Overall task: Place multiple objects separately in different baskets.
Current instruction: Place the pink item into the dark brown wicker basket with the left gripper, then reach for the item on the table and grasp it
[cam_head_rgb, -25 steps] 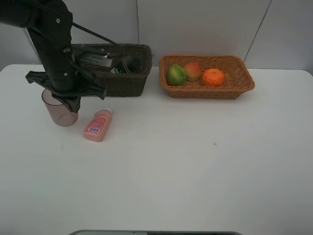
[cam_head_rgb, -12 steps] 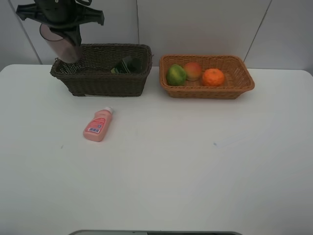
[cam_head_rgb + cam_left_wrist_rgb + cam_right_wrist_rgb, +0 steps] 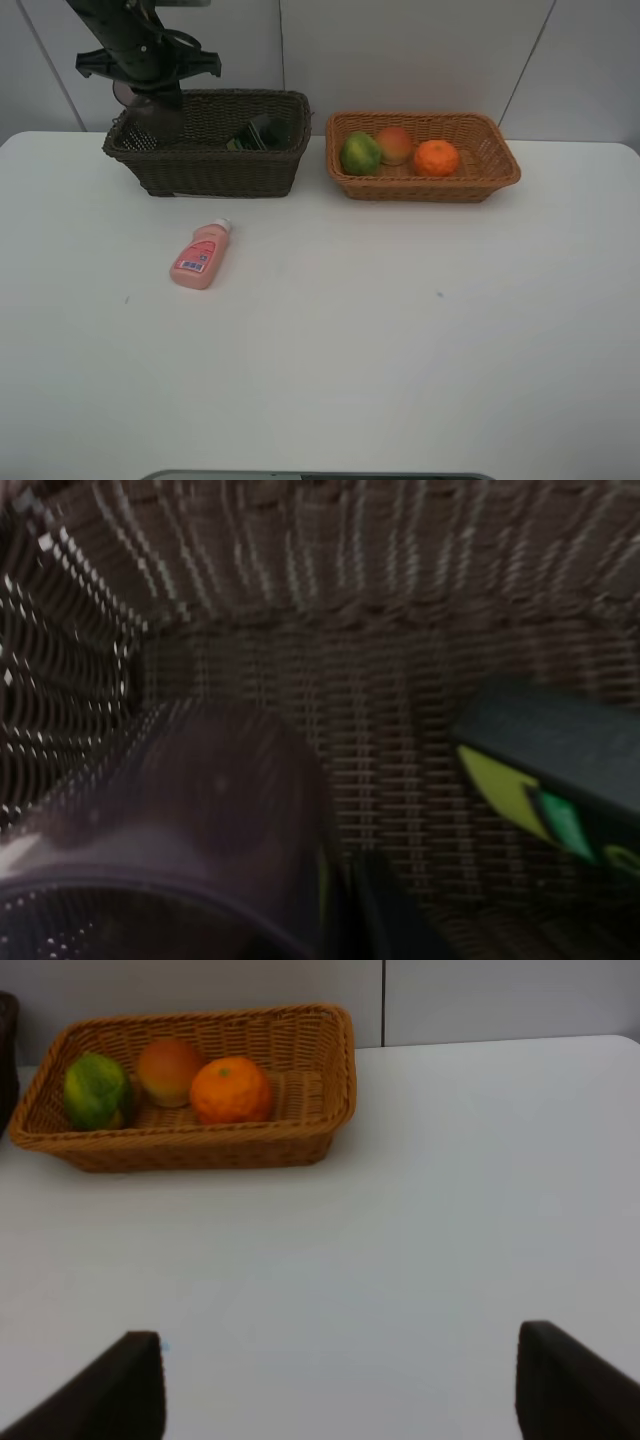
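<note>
My left gripper [image 3: 150,92] is shut on the translucent mauve cup [image 3: 152,120] and holds it in the left end of the dark brown basket [image 3: 215,172]. In the left wrist view the cup [image 3: 190,820] sits close over the basket's woven floor [image 3: 380,730], with the dark green bottle [image 3: 545,765] lying beside it. The bottle [image 3: 256,133] lies in the basket's right part. The pink bottle [image 3: 200,256] lies on the table in front of it. The tan basket [image 3: 430,187] holds the green-yellow fruit [image 3: 360,153], the red-yellow fruit [image 3: 395,145] and the orange [image 3: 436,158]. My right gripper [image 3: 340,1400] is open above the bare table.
The white table [image 3: 400,330] runs wide in front of both baskets. A grey panelled wall [image 3: 400,50] stands right behind them. In the right wrist view the tan basket [image 3: 190,1145] stands well ahead of the open fingers [image 3: 570,1385].
The left gripper lifted the mauve cup from the table beside the pink bottle, carried it above the dark basket's left end, then lowered it into the basket. The rest has not moved.
</note>
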Robot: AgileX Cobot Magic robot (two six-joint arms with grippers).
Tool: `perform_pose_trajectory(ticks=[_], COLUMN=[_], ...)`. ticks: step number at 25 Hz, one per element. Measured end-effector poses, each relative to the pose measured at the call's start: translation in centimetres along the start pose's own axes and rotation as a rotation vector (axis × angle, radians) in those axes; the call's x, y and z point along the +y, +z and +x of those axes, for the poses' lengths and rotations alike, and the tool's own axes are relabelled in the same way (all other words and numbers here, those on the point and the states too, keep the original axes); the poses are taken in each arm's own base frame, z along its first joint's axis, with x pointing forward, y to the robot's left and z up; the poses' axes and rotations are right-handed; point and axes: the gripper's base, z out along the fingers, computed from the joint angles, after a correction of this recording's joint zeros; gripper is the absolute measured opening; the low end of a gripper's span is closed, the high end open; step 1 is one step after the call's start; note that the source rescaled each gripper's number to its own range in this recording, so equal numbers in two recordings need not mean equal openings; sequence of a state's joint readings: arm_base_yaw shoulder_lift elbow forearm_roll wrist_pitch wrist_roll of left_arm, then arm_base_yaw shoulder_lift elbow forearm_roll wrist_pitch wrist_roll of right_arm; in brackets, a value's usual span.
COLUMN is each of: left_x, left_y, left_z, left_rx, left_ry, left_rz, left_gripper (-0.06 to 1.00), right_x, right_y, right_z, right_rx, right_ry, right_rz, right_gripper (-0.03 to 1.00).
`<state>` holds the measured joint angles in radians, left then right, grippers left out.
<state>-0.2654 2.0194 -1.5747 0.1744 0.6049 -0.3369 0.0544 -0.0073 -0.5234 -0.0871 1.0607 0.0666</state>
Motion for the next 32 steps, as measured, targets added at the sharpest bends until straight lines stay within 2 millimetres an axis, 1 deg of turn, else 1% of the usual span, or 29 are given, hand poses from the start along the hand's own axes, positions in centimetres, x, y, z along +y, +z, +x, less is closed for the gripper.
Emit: perform_pose_trajectory(ticks=[3, 7, 11, 14, 15, 17, 22, 23, 24, 25, 27, 32], left_x=[0.5, 0.9, 1.0, 1.0, 1.0, 1.0, 0.9, 0.9, 0.9, 0.9, 0.9, 1.1], left_y=[1.9, 3.9, 4.1, 4.1, 4.1, 4.1, 4.1, 4.1, 4.1, 3.9, 3.3, 0.3], left_z=[0.5, 1.1, 1.1, 1.1, 1.1, 1.1, 1.1, 1.1, 1.1, 1.0, 0.7, -0.1], left_rx=[0.033, 0.078, 0.076, 0.074, 0.073, 0.073, 0.073, 0.073, 0.073, 0.069, 0.056, 0.023], left_ry=[-0.014, -0.027, 0.007, 0.021, 0.022, 0.024, 0.022, 0.025, 0.024, 0.023, 0.021, 0.017], left_rz=[0.003, 0.014, 0.021, 0.025, 0.026, 0.028, 0.033, 0.033, 0.033, 0.034, 0.038, 0.044], left_gripper=[0.00, 0.00, 0.00, 0.03, 0.07, 0.20, 0.75, 0.84, 0.89, 0.92, 0.95, 0.96], right_x=[0.0, 0.0, 0.0, 0.0, 0.0, 0.0, 0.0, 0.0, 0.0, 0.0, 0.0, 0.0], right_y=[0.0, 0.0, 0.0, 0.0, 0.0, 0.0, 0.0, 0.0, 0.0, 0.0, 0.0, 0.0], right_z=[0.0, 0.0, 0.0, 0.0, 0.0, 0.0, 0.0, 0.0, 0.0, 0.0, 0.0, 0.0], right_rx=[0.000, 0.000, 0.000, 0.000, 0.000, 0.000, 0.000, 0.000, 0.000, 0.000, 0.000, 0.000], right_ry=[0.000, 0.000, 0.000, 0.000, 0.000, 0.000, 0.000, 0.000, 0.000, 0.000, 0.000, 0.000], right_rz=[0.000, 0.000, 0.000, 0.000, 0.000, 0.000, 0.000, 0.000, 0.000, 0.000, 0.000, 0.000], right_gripper=[0.63, 0.63, 0.63, 0.63, 0.63, 0.63, 0.63, 0.63, 0.63, 0.63, 0.63, 0.63])
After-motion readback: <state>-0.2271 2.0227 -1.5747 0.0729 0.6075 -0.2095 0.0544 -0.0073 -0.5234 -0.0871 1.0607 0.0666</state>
